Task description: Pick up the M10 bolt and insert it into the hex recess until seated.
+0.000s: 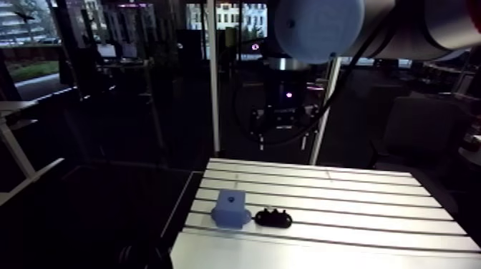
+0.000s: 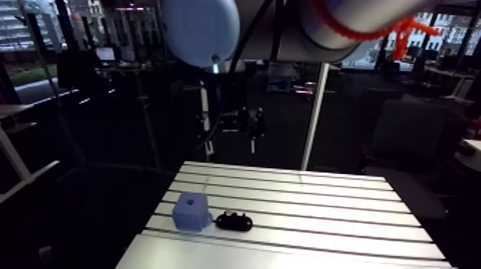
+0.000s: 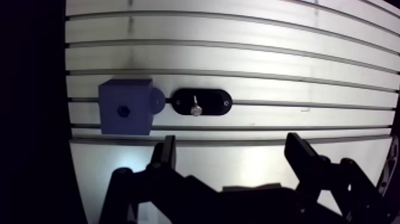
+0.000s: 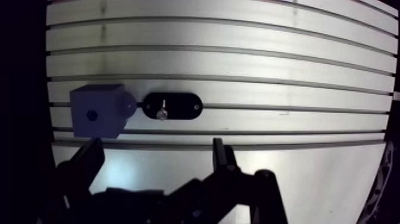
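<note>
A blue block (image 3: 125,107) stands on the slotted table (image 3: 268,65) with a small hex recess (image 3: 123,111) in the face turned to the wrist camera. A black oval holder (image 3: 201,102) lies right beside it, touching a round tab on the block. A small silvery bolt (image 3: 194,107) sits in the holder's middle. My gripper (image 3: 232,149) is open and holds nothing. The block and the holder lie ahead of its fingers (image 3: 168,149), well apart from them. In the arm view the gripper (image 1: 283,142) hangs high over the table's far edge, with the block (image 1: 230,209) and holder (image 1: 273,217) near the front left.
The table's left edge (image 1: 187,207) runs close beside the block, with dark floor beyond it. Bare slotted surface (image 1: 358,207) stretches to the right of the holder. Two thin upright posts (image 1: 213,79) stand behind the table's far edge.
</note>
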`<control>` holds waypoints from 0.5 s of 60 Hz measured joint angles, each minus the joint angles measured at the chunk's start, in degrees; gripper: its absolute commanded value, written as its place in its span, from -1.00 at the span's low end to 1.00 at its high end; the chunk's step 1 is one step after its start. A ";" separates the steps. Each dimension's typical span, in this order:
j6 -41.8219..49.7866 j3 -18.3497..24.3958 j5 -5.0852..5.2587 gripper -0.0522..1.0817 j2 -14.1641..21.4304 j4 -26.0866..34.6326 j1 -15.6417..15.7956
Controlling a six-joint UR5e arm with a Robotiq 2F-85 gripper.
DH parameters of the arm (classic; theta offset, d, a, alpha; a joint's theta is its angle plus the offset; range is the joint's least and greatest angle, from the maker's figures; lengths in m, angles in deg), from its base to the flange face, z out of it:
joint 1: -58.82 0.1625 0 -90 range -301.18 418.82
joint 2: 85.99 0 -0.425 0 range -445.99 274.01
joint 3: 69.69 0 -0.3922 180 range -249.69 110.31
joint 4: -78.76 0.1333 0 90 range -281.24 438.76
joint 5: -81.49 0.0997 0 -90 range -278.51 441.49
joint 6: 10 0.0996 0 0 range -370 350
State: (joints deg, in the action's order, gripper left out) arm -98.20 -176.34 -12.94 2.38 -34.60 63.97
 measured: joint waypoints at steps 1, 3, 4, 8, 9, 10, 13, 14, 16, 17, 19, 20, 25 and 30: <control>-0.02 -0.44 0.01 -0.89 0.01 -0.45 0.02; -0.10 -1.29 0.03 -0.88 0.02 -1.33 0.06; -0.16 -1.68 0.05 -0.88 0.02 -1.76 0.08; -0.50 -3.38 0.14 -0.87 0.03 -3.55 0.14; -0.62 -3.77 0.18 -0.86 0.03 -3.99 0.15; -0.75 -4.22 0.22 -0.86 0.03 -4.46 0.17; -1.13 -5.41 0.44 -0.80 -0.03 -5.78 0.19; -1.25 -5.79 0.51 -0.72 -0.06 -6.21 0.19; -1.48 -6.58 0.70 -0.62 -0.13 -7.11 0.20; -1.58 -6.93 0.80 -0.62 -0.17 -7.55 0.20; -1.77 -7.68 0.98 -0.53 -0.27 -8.45 0.20; -1.84 -8.06 1.06 -0.45 -0.33 -8.93 0.20; -2.13 -9.56 1.39 -0.21 -0.65 -10.99 0.20; -2.24 -10.69 1.60 -0.16 -1.02 -12.69 0.17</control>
State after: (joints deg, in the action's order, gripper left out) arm -100.44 -187.02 -11.34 1.36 -47.29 64.14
